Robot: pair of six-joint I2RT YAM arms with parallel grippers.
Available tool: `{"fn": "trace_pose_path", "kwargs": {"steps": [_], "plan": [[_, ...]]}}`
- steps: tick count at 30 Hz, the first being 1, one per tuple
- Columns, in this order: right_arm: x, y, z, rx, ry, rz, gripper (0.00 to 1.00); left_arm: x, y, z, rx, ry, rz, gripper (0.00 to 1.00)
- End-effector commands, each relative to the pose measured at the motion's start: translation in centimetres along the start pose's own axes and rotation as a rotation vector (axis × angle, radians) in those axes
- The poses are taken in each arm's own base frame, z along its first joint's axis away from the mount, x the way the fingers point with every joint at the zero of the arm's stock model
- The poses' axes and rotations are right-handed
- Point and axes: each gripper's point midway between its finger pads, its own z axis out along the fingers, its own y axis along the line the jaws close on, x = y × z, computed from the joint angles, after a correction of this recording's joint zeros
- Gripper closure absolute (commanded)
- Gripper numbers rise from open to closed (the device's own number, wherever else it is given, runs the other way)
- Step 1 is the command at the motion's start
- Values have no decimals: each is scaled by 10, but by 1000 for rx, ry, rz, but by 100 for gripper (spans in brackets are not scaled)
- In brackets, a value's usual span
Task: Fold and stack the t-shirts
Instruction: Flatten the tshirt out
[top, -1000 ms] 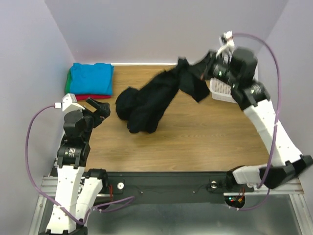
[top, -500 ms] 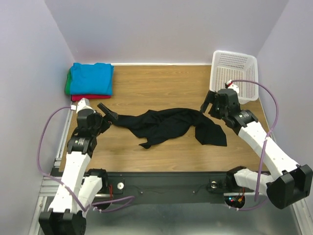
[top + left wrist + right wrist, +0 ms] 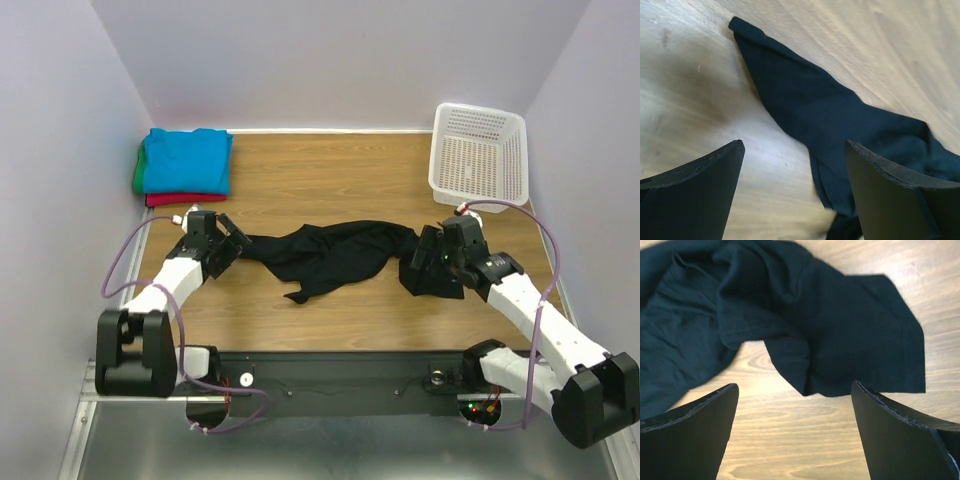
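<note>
Masking part of black t-shirt (image 3: pixel 330 255), right pincer (image 3: pixel 424 270) gapes; left pincer (image 3: pixel 236 242) gapes too

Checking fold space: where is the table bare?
Widest behind the crumpled black t-shirt, between the folded turquoise-topped stack and white lattice basket. A narrower strip along the near edge of the wooden table. Crowded at both shirt ends.

black t-shirt (image 3: pixel 335 255) crumpled on table (image 3: pixel 320 190) centre; folded t-shirt stack (image 3: pixel 185 165) far-left corner, white basket (image 3: pixel 478 150) far-right
</note>
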Motion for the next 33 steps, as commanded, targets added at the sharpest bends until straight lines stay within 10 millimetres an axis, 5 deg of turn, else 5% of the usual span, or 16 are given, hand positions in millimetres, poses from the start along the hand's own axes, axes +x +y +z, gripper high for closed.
{"fn": "trace_pose_path", "kwargs": {"steps": [1, 11, 12, 13, 14, 20, 24, 25, 30, 33], "plan": [[-8, 15, -3, -70, -24, -11, 0, -21, -22, 22, 39, -32, -8, 8], [-6, 50, 21, -103, -9, -70, 2, -22, -8, 66, -60, -5, 25, 46], [-7, 49, 24, -88, -11, -73, 2, -21, -7, 70, -66, 2, 37, 55], [-11, 48, 29, -66, -26, -70, 4, -22, -7, 76, -76, 12, 53, 83], [-10, 46, 33, -50, -26, -72, 5, -22, -7, 78, -80, 17, 64, 100], [-32, 41, 46, 46, -91, -68, 30, -37, -21, 63, -34, -32, 78, 100], [-50, 42, 49, 80, -154, -75, 75, -62, -37, 34, 15, -136, 98, 100], [-53, 41, 49, 88, -163, -80, 99, -71, -45, 20, 44, -173, 99, 100], [-81, 46, 27, 73, -259, -99, 100, -99, -69, -29, 103, -272, 109, 100], [-120, 63, -18, -14, -386, -105, 100, -126, -96, -79, 182, -363, 87, 100]]}}
